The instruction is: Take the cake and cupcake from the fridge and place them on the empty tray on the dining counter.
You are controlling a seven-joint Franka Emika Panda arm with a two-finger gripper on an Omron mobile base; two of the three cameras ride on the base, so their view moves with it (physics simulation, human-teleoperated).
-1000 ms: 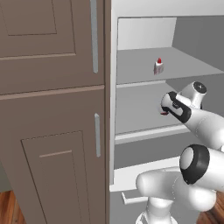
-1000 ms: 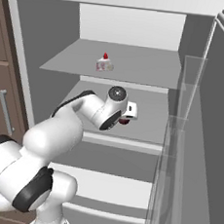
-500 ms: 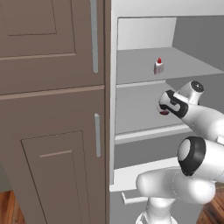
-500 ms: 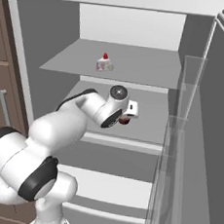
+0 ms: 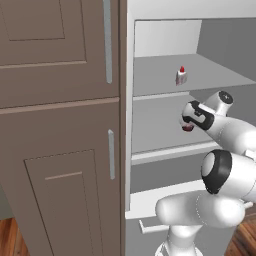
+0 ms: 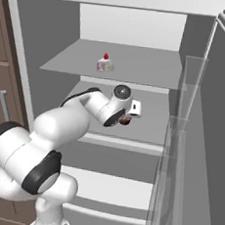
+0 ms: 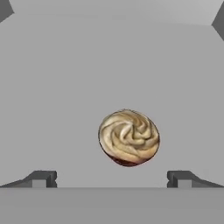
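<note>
The fridge point(image 5: 160, 82) stands open. The cake point(image 5: 181, 76) point(image 6: 105, 63), a tiny white slice with a red cherry, sits on its upper shelf. One shelf lower lies the cupcake point(image 7: 129, 137) point(image 6: 126, 121) point(image 5: 188, 128), brown with a swirled tan top. My gripper point(image 7: 111, 179) point(image 6: 127, 115) point(image 5: 189, 122) hangs just above the cupcake, pointing down at it. It is open, and its fingertips point(image 7: 40, 178) stand wide on either side with nothing between them. The tray and the dining counter are out of view.
Brown wood cabinets point(image 5: 60, 125) with bar handles stand left of the fridge opening. The open fridge door with clear bins point(image 6: 195, 143) flanks the right side. A shelf front edge point(image 6: 126, 144) runs just below my hand.
The arm's elbow has risen a little while the hand stays over the cupcake. The jaws remain open. The cake has not moved.
</note>
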